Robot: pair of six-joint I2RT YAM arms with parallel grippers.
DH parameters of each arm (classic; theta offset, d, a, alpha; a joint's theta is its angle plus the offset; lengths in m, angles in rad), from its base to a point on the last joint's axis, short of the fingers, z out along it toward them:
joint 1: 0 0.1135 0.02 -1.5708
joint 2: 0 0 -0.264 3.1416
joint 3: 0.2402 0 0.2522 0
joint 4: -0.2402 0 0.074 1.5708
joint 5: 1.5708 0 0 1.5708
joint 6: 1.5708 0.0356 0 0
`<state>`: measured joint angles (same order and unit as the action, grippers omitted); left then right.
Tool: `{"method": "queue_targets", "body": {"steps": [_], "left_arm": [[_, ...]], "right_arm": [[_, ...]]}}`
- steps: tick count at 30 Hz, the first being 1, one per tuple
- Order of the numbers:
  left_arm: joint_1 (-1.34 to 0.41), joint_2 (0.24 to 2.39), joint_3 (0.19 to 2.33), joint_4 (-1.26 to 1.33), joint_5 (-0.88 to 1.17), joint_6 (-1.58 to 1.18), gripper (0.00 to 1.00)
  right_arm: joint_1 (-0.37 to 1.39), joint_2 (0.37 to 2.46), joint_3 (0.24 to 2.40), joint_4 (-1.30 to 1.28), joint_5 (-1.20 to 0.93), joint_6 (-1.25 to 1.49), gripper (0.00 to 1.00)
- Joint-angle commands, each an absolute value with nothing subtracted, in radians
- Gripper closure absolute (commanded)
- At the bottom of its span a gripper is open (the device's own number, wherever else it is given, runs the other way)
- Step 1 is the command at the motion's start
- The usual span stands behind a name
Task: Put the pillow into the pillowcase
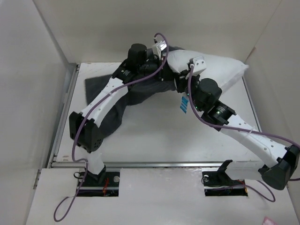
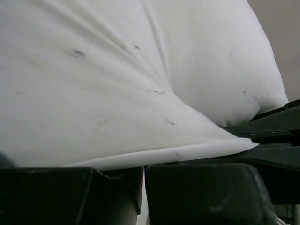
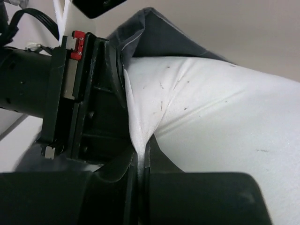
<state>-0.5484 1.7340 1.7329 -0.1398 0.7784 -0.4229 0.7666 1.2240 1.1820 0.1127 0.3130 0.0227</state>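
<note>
The white pillow (image 1: 220, 70) is held up above the table's back right, its blue-and-white tag (image 1: 183, 104) hanging at its near edge. The charcoal pillowcase (image 1: 115, 110) lies crumpled left of it, partly under my left arm, one edge reaching up over the pillow's left end (image 3: 159, 33). My left gripper (image 1: 164, 49) is at that end, jaws nearly together (image 2: 143, 168), seemingly on the pillowcase edge; the pillow (image 2: 117, 84) fills its view. My right gripper (image 1: 185, 77) is shut (image 3: 139, 164) on a pinch of the pillow (image 3: 225, 122), with grey hem beside it.
White enclosure walls (image 1: 28, 93) stand close on the left, back and right. A metal rail (image 1: 140, 164) runs along the table's near edge. The two grippers are within a few centimetres of each other; the left one shows in the right wrist view (image 3: 79, 93).
</note>
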Motion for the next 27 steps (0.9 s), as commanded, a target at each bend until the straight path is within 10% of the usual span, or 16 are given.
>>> {"method": "queue_targets", "body": {"steps": [1,5,17,27], "left_arm": [[-0.502,1.813,1.986,0.126,0.820,-0.446,1.00],[-0.541,1.810,2.010,0.023,0.850,-0.382,1.00],[-0.620,1.327,1.099,0.063,0.555,-0.370,1.00],[-0.663,1.269,1.012,-0.037,0.476,-0.402,1.00]], "right_arm": [[0.836,1.140,1.190,0.104,0.259,0.103,1.00],[0.827,1.186,1.232,0.055,0.354,0.121,1.00],[0.699,1.605,1.273,-0.003,0.296,0.454,1.00],[0.699,1.792,1.284,0.063,0.184,0.581,0.97]]}}
